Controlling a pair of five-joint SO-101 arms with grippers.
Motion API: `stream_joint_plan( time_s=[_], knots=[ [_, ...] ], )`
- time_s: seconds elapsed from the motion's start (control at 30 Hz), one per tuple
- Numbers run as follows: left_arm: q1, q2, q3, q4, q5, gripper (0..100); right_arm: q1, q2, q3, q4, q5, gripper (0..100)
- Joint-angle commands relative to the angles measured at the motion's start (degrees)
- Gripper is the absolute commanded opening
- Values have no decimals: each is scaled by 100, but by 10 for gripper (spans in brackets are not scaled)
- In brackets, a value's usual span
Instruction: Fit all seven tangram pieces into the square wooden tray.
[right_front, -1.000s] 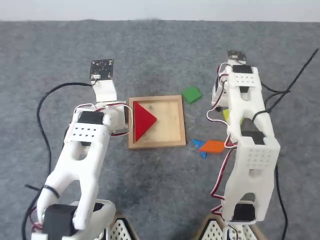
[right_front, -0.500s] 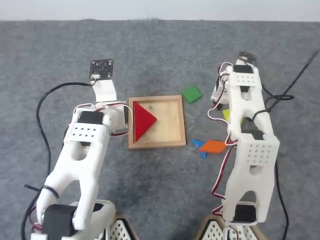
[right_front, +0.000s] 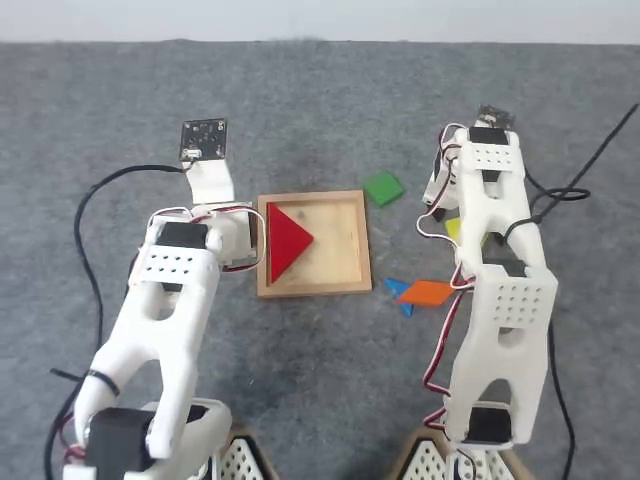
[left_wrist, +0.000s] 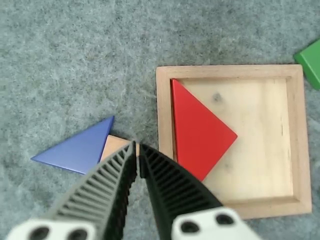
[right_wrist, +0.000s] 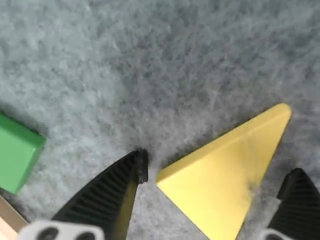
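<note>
On the table (right_front: 320, 100), an orange parallelogram (right_front: 428, 292) and a small blue triangle (right_front: 396, 288) are lying outside the tray (right_front: 312, 290), which is holding only the red triangle (right_front: 287, 240). The left gripper (left_wrist: 136, 150) is hanging all but closed and empty beside a large blue triangle (left_wrist: 80, 147). The right gripper (right_wrist: 220, 174) is gaping wide around the yellow triangle (right_wrist: 235, 160), with the green square (right_front: 383, 188) beyond. Six pieces are likely waiting.

Overhead and left-wrist views, shared tray (right_front: 312, 288)

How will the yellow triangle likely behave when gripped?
The yellow triangle looks rigid and flat, so it probably will not bend or roll. Its slanted edges may make it twist or slip out of the open right gripper.
</note>
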Motion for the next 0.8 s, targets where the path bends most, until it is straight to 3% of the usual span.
stream_joint_plan(
  time_s=[0.0, 0.17, 0.63, 0.77],
  knots=[
    [-26, -97, -338, 26, -70, 15, 163, 127, -9, 171, 88, 364],
    [-26, -97, -338, 35, -70, 15, 145, 127, -9, 171, 484, 224],
    [-26, -97, -338, 35, -70, 15, -31, 75, 0, 303, 888, 232],
    [-26, -97, -338, 35, -70, 15, -303, 101, 0, 505, 897, 308]
  ],
)
